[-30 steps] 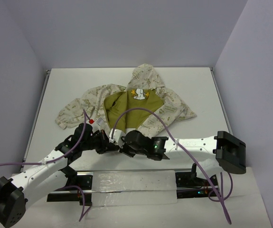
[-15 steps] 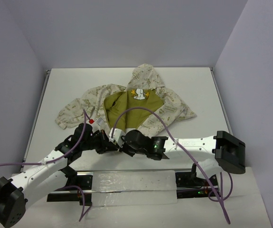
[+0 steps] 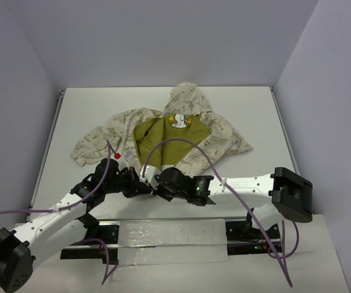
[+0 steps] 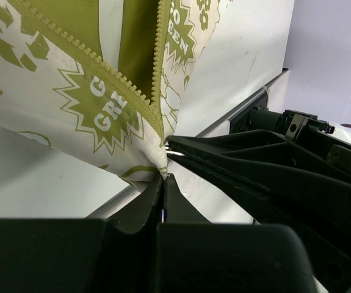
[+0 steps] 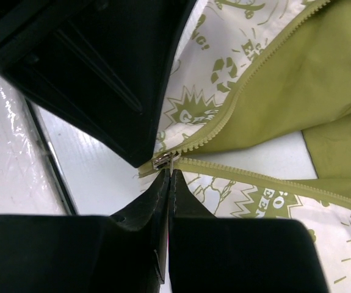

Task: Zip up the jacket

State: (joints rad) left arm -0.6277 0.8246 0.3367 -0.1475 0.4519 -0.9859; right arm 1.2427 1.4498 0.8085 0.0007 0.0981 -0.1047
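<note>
The jacket [image 3: 187, 122] lies open on the table, hood at the far side, olive lining with a white cartoon patch showing. Its zipper [image 5: 248, 73] is undone and the two rows of teeth meet at the bottom hem [image 4: 154, 155]. My left gripper [image 4: 163, 177] is shut on the hem's corner below the zipper's base. My right gripper [image 5: 170, 173] is shut on the metal zipper pull [image 5: 165, 160] at the bottom of the teeth. Both grippers meet at the hem near the table's near edge, left [image 3: 140, 182] and right [image 3: 152, 180].
The table's near edge with a metal rail [image 3: 163, 227] lies just on the near side of the grippers. Purple cables [image 3: 181, 146] arch over the jacket's lower part. The white table [image 3: 90, 104] has walls on three sides.
The right arm's wrist and elbow have shifted slightly to the left. The left arm and the jacket look unchanged.
</note>
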